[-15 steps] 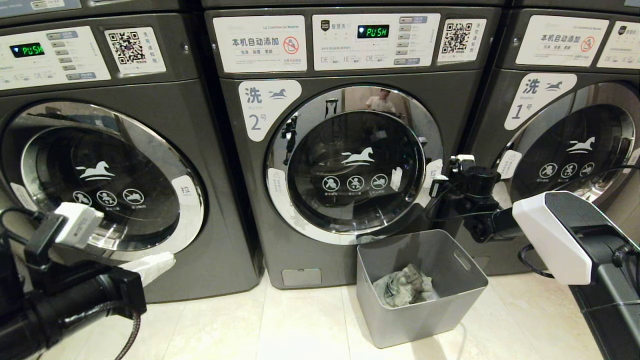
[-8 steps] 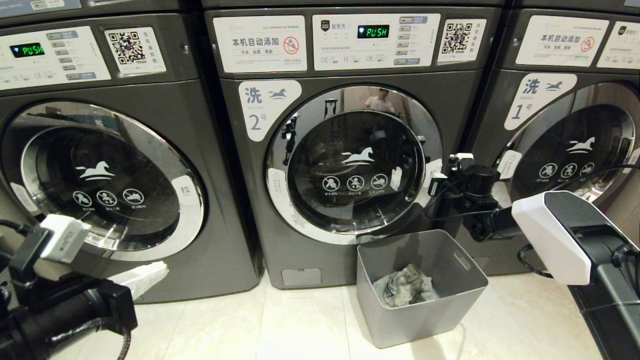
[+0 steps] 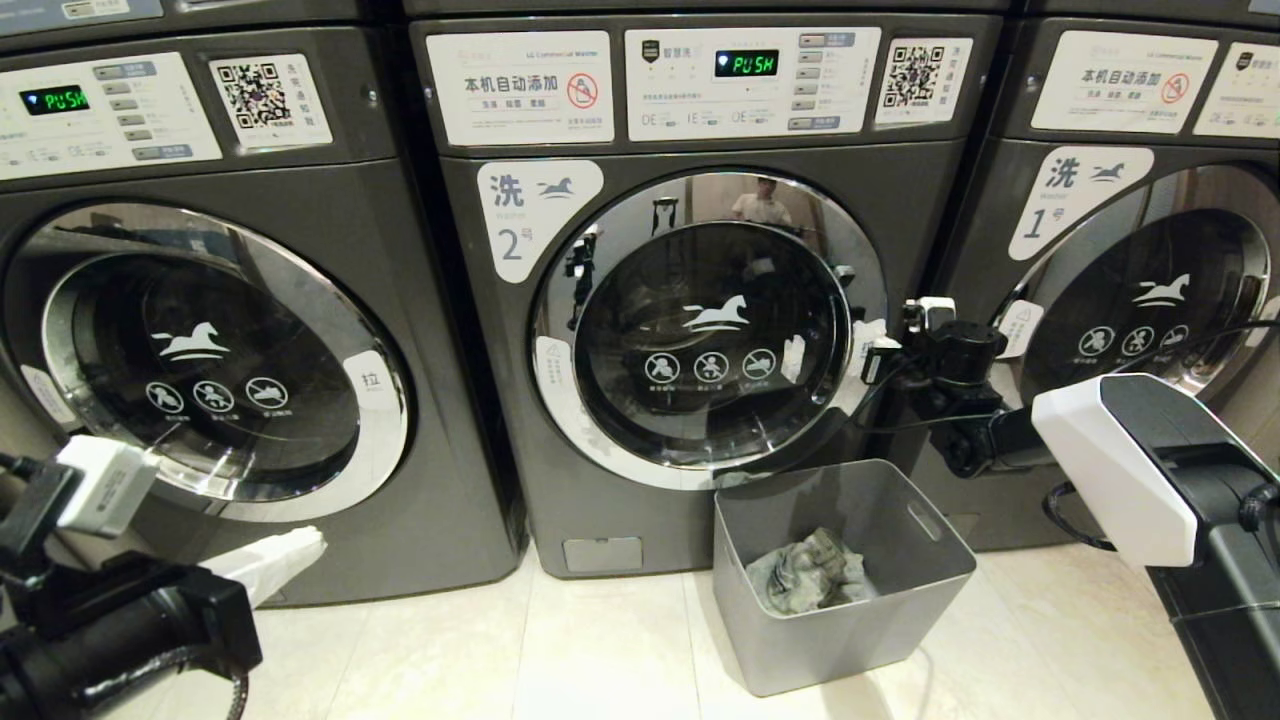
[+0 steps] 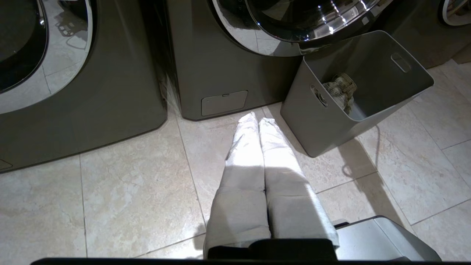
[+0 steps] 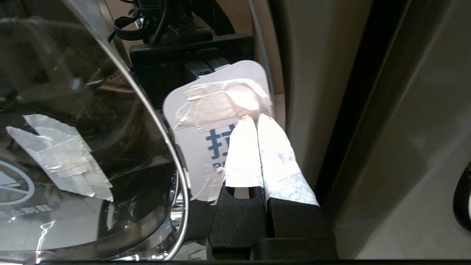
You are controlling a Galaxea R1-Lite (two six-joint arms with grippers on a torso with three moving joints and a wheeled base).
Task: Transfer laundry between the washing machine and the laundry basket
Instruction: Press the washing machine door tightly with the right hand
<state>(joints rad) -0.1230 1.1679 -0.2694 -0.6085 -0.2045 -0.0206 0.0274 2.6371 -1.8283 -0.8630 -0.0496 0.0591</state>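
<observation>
**Words and numbers on the washers**

The washing machine (image 3: 700,330) has a white label (image 3: 535,215) at ten o'clock of its door, showing 洗 and 2. Its green display (image 3: 746,64) says PUSH (so does the left machine's display (image 3: 53,99)). The right machine's label (image 3: 1078,195) reads 洗 and 1.

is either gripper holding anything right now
Nothing is held. The left gripper hangs shut over the floor; the right gripper is shut and empty at the washing machine door's edge.
</observation>
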